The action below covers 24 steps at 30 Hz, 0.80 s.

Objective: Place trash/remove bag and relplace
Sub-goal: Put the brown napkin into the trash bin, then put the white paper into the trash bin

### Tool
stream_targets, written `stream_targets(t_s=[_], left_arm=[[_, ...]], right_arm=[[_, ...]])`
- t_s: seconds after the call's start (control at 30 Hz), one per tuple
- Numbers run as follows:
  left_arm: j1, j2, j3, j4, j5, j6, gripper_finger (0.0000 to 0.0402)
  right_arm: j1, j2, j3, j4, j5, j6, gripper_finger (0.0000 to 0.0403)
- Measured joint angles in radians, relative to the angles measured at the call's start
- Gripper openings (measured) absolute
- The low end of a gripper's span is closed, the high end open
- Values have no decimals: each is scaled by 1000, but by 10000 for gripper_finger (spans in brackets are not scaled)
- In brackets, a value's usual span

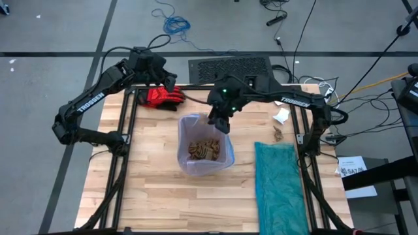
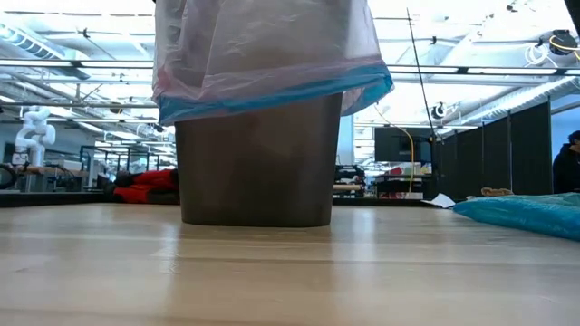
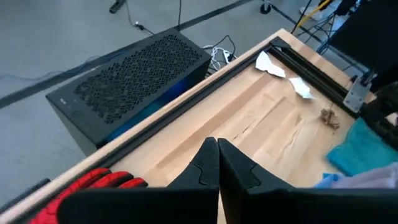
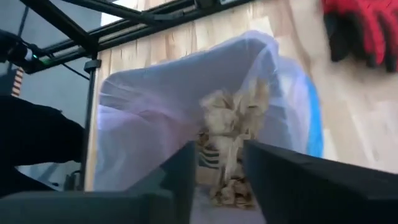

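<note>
From above, I saw the right gripper [image 1: 220, 121] at the 12 o'clock rim of the bin, with the bag [image 1: 204, 125] lining it and the trash [image 1: 203, 151] lying inside. One brown lump [image 1: 277, 135] and white scraps [image 1: 281, 116] remained on the table [image 1: 163, 196] at 2 o'clock. The left gripper [image 1: 171, 87] waited over the red glove [image 1: 160, 96] at 11 o'clock.

At table height, the liner's blue hem [image 2: 272, 98] hung loosely over the bin [image 2: 258, 163].

The left wrist view showed its fingers [image 3: 214, 165] closed together, holding nothing.

In the right wrist view, the fingers [image 4: 180, 171] stood apart with a lump [image 4: 225, 121] just beyond them. I judged the fingers could snag the thin liner and drag it off or tip the bin.
</note>
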Motion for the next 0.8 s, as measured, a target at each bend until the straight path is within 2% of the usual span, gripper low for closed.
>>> stream_targets(t_s=[0.13, 0.27, 0.33, 0.5, 0.67, 0.8], left_arm=[[0, 0, 0, 0, 0, 30, 1], [0, 1, 0, -1, 4, 30, 1], [0, 1, 0, 0, 4, 27, 1], [0, 2, 0, -17, 5, 23, 1], [0, 2, 0, -46, 6, 22, 1], [0, 2, 0, -51, 8, 20, 1]], right_arm=[[6, -19, 0, 3, -4, 75, 196], [-2, -51, 0, -58, 0, 109, 239], [-15, -84, 0, -145, 36, 112, 252], [-96, -149, -1, -513, 235, 111, 267], [-202, -232, -148, -486, 308, 133, 267], [-281, -281, -389, -444, 423, 128, 267]])
